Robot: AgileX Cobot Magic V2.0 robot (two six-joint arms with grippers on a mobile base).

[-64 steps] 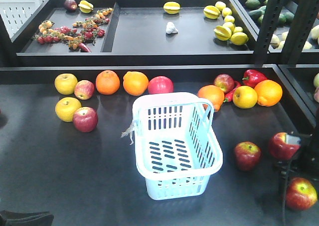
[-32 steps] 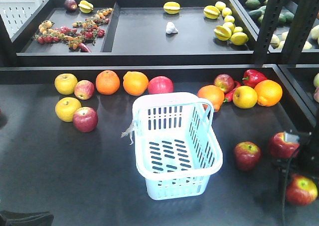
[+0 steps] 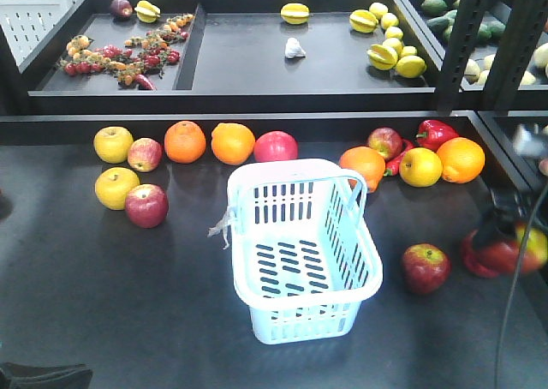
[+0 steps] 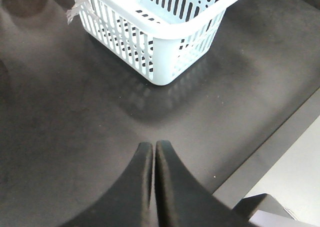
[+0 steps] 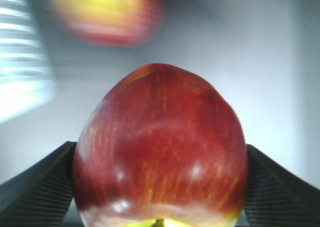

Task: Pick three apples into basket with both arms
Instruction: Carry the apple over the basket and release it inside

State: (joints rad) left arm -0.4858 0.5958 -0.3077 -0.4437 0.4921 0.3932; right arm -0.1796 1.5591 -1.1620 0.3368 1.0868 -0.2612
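My right gripper is clamped on a dark red apple — one ribbed finger against each flank, jaws spread just the fruit's width. In the front view that apple shows blurred near the table's right edge, at about 3 o'clock from the basket. It is close against a second red apple; whether they touch I cannot tell. A third apple lies on the table between those two and the basket. My left gripper has its fingers pressed flat together, gripping nothing — the basket sits at its 12 o'clock.
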